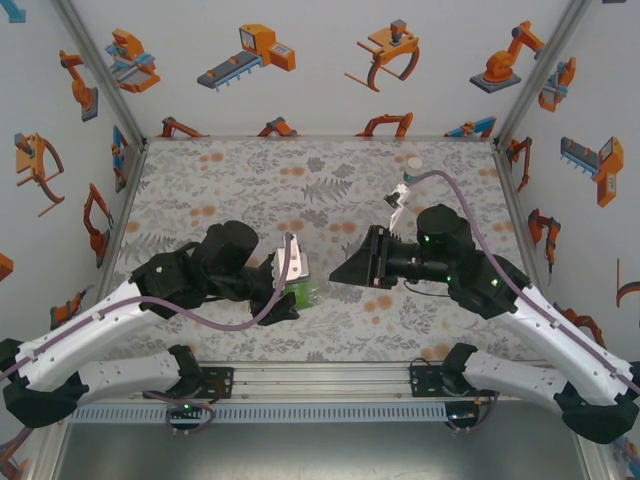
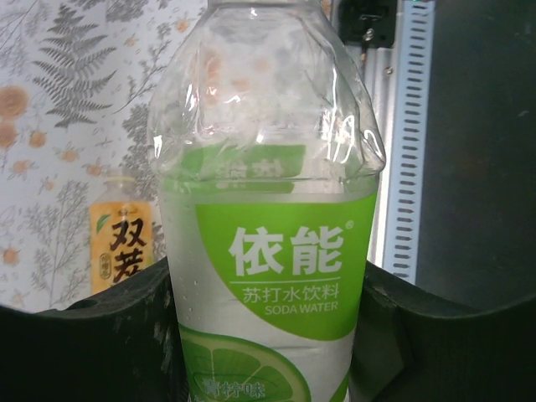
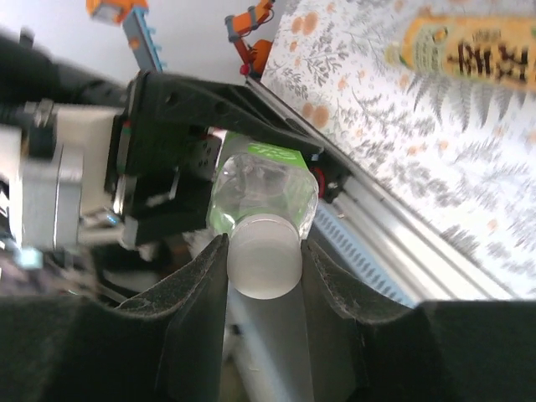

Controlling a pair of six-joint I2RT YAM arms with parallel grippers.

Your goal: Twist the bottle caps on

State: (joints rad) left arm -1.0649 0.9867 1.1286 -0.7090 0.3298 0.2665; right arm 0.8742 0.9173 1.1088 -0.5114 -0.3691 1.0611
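We see the left gripper (image 2: pixel 268 339) clamped tight around the clear bottle (image 2: pixel 268 167), held between the two arms. The right gripper (image 3: pixel 262 251) pinches the whitish cap (image 3: pixel 265 275) on the bottle's mouth; whether the cap sits fully down, we cannot tell.

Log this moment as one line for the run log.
left gripper: shut on clear bottle | right gripper: shut on white cap at the bottle's mouth | amber bottle: apart, not held

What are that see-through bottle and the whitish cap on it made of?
The bottle looks like thin clear plastic, glossy: its shoulder is dented and throws bright highlights. The cap is probably plastic too, frosted whitish and matte, with a smooth flat end.
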